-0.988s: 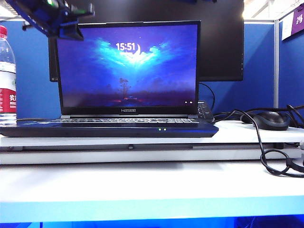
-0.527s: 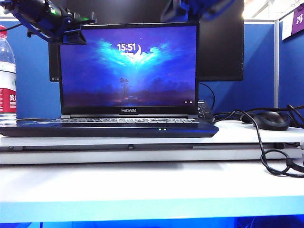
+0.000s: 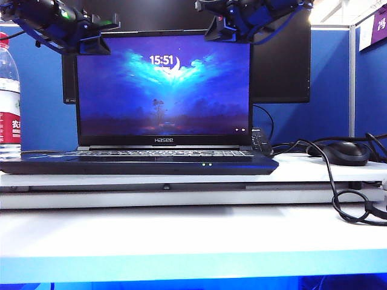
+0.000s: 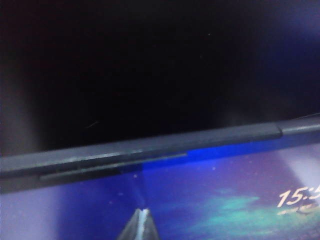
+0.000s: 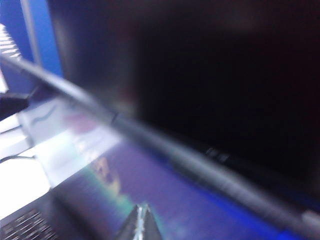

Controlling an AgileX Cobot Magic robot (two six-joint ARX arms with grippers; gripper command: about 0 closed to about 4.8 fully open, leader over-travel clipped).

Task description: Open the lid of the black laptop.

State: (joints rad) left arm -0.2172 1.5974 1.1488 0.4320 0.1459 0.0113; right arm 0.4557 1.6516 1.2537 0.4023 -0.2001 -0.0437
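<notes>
The black laptop (image 3: 139,164) sits on a white riser with its lid (image 3: 163,84) standing upright, its lit screen showing 15:51. My left gripper (image 3: 94,45) hovers at the lid's upper left corner. In the left wrist view its fingertips (image 4: 142,212) meet in front of the screen, just below the lid's top edge (image 4: 150,147). My right gripper (image 3: 219,30) is at the lid's upper right corner. In the right wrist view it (image 5: 141,207) is shut with nothing in it, close to the lid's top edge (image 5: 175,155).
A large black monitor (image 3: 281,60) stands right behind the lid. A water bottle (image 3: 8,96) is at the far left. To the right lie a black mouse (image 3: 344,152) and looping cables (image 3: 338,193). A separate keyboard (image 3: 260,140) peeks out behind the laptop.
The right arm has come down into view to the lid's upper right corner. The left gripper has hardly moved along the top edge. The lid stands about as before.
</notes>
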